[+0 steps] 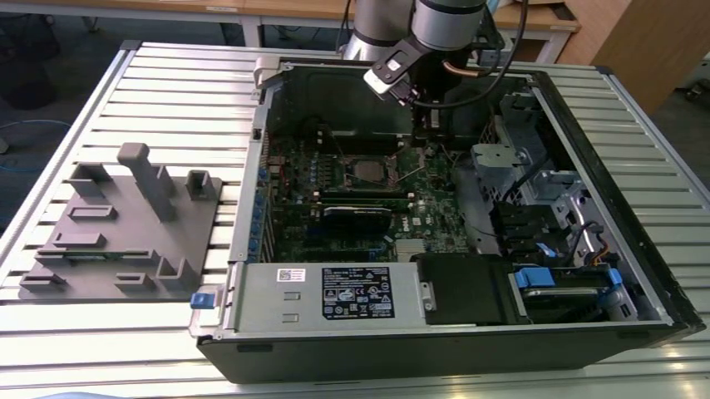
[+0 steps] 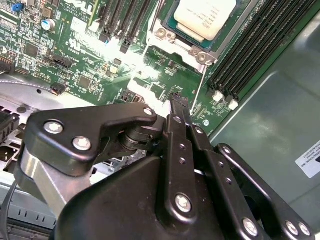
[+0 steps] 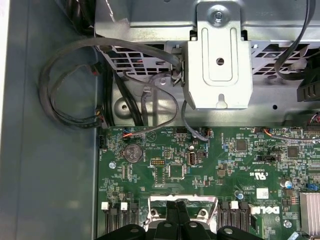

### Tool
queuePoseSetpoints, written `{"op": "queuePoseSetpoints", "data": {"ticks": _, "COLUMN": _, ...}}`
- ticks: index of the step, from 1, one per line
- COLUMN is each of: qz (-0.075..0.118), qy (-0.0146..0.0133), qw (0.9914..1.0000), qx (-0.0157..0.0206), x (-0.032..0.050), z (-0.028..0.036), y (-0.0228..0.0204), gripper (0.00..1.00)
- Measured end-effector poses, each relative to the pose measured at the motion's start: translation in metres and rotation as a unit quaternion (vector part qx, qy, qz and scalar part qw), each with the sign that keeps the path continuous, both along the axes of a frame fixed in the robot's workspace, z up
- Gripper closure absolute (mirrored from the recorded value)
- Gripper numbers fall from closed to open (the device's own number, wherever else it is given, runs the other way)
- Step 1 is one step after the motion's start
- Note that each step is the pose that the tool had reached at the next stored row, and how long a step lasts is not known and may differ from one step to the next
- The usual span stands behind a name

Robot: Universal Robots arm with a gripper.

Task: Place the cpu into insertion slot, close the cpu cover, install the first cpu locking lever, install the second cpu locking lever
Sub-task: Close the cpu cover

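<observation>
Hovering low over the motherboard inside the open computer case, the end effector sits just beside the insertion slot, on the exterior view's right of it. Fingertips look pressed together in both wrist views, with nothing visibly pinched between them, so it reads as closed and empty. The cpu is already seated in the slot, silver top up, and the cpu cover appears to lie flat around it like a frame. That puts steps one and two as likely done. The step in hand is judged to be lever work. A thin wire lever runs from the socket corner toward the fingertips and ends near them; whether it touches them is unclear, and so is whether it's latched. Any push on that lever calls for fine alignment, as the wire is slim and springy and could slip off closed tips. Memory slots sit right next to it, leaving little side clearance. The case rests on the slatted worktop, with a grey fixture well apart from it.
</observation>
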State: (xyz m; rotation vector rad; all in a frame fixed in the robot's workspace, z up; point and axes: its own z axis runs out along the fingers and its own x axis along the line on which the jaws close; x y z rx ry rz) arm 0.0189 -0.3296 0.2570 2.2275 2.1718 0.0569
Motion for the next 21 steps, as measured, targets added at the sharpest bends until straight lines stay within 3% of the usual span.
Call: {"op": "queuePoseSetpoints", "data": {"ticks": 21, "qz": -0.001, "qy": 0.0, "qw": 1.0, "qx": -0.0001, "x": 0.0128, "z": -0.0002, "y": 0.0014, "gripper": 0.9}}
